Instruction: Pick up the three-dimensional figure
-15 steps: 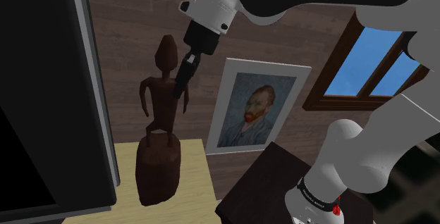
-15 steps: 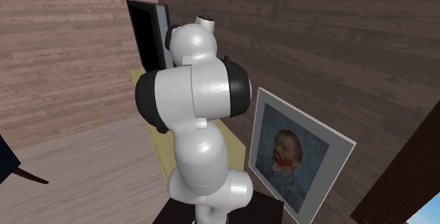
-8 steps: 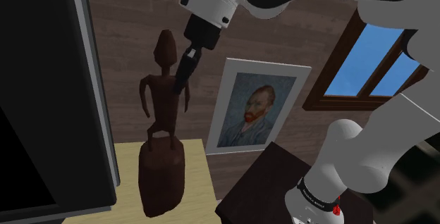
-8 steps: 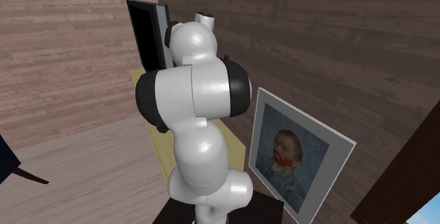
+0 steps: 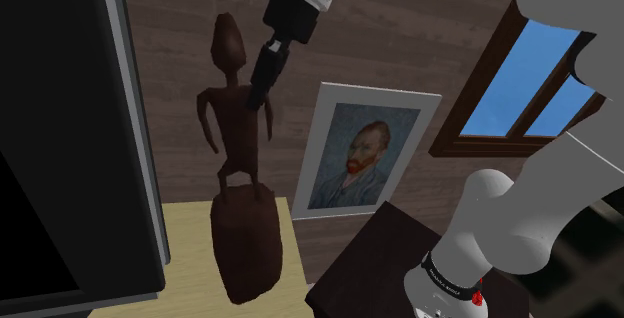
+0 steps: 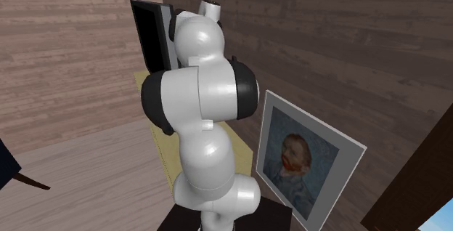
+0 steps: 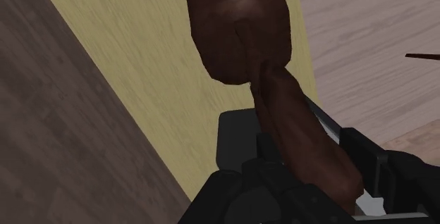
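Over the yellow tabletop [image 5: 185,241], at nine o'clock of the framed portrait [image 5: 362,154], brown carved figure [image 5: 240,156] hangs tilted because gripper [image 5: 259,92] clamps its upper torso off-centre; base looks lifted.

A framed portrait [image 5: 362,152] stands beside a window [image 5: 543,72].
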`<control>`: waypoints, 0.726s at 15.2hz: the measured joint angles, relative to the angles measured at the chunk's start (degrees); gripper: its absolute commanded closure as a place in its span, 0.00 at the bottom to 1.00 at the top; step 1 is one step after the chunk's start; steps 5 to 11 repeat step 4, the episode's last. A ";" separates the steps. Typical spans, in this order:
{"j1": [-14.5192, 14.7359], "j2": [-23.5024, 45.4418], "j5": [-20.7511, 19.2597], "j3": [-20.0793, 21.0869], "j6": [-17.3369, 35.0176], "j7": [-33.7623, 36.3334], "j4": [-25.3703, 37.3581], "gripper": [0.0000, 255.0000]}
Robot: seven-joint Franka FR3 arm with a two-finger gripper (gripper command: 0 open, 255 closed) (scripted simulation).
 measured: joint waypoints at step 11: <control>-0.08 0.63 -0.33 -0.09 -2.57 0.70 3.30 1.00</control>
